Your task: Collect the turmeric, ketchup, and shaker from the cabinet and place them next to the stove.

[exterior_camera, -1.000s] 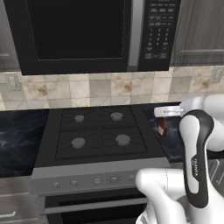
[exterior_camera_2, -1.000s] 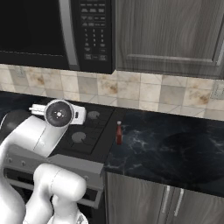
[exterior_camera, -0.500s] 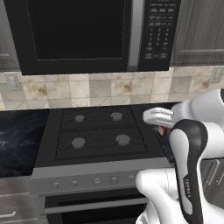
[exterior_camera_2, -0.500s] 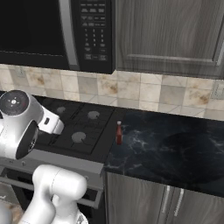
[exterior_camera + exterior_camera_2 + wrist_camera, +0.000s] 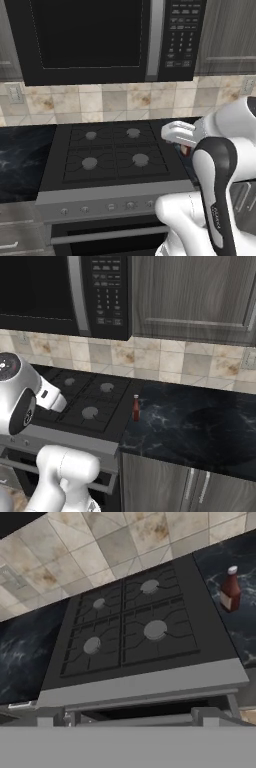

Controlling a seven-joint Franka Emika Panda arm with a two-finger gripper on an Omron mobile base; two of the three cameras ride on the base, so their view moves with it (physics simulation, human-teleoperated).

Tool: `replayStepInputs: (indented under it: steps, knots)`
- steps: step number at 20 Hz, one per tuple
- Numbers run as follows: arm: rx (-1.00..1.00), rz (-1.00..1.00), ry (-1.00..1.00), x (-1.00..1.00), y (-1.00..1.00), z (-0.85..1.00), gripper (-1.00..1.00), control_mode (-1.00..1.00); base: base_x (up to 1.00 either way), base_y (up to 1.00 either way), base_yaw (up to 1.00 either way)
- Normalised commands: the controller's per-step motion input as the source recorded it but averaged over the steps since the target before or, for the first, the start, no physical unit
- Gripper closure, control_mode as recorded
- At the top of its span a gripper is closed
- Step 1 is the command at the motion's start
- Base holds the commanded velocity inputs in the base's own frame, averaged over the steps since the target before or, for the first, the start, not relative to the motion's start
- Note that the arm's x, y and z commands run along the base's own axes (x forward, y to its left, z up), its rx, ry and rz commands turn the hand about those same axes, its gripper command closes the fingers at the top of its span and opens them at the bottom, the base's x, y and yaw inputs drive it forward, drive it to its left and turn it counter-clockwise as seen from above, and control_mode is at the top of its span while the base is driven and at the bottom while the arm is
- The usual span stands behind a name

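The ketchup (image 5: 135,408) is a red-brown bottle standing upright on the dark counter just right of the stove (image 5: 82,401). It sits at the upper right of the hand view as ketchup (image 5: 230,589), beside the black stove (image 5: 130,629). My gripper (image 5: 170,134) hovers in front of the stove, well back from the bottle. Its jaws stand wide open and hold nothing; the fingertips (image 5: 207,716) rise at the bottom of the hand view. The cabinet (image 5: 195,296) on the wall above the counter has its door shut. Turmeric and shaker are out of view.
A black microwave (image 5: 100,40) hangs low over the stove (image 5: 110,150). Tiled backsplash (image 5: 165,361) runs behind. Dark marble counter (image 5: 200,426) stretches right of the bottle, and more counter (image 5: 20,160) lies left of the stove. Base cabinet doors (image 5: 165,481) sit below.
The arm has swung back and to the left, carrying the open hand away from the ketchup to in front of the stove. The bottle stays where it stood on the counter.
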Motion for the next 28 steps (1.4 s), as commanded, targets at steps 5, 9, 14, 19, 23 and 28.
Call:
replayStepInputs:
  steps: [5, 9, 14, 19, 23, 28]
  knots:
    - [0.00, -0.04, -0.01, -0.32, 0.00, 0.00, -1.00, -1.00, 0.00, 0.00, 0.00]
    - [0.00, -0.04, -0.01, -0.39, 0.00, -0.04, -1.00, 1.00, -0.48, 0.00, -0.05]
    - [0.00, 0.00, 0.00, 0.00, 0.00, 0.00, -1.00, 1.00, -1.00, 0.06, -0.09]
    - [0.00, 0.00, 0.00, 0.00, 0.00, 0.00, -1.00, 1.00, -0.89, 0.36, -0.01]
    - [0.00, 0.00, 0.00, 0.00, 0.00, 0.00, -1.00, 1.00, -0.65, 0.64, 0.00]
    - [0.00, 0.00, 0.00, 0.00, 0.00, 0.00, -1.00, 1.00, -0.46, 0.85, 0.00]
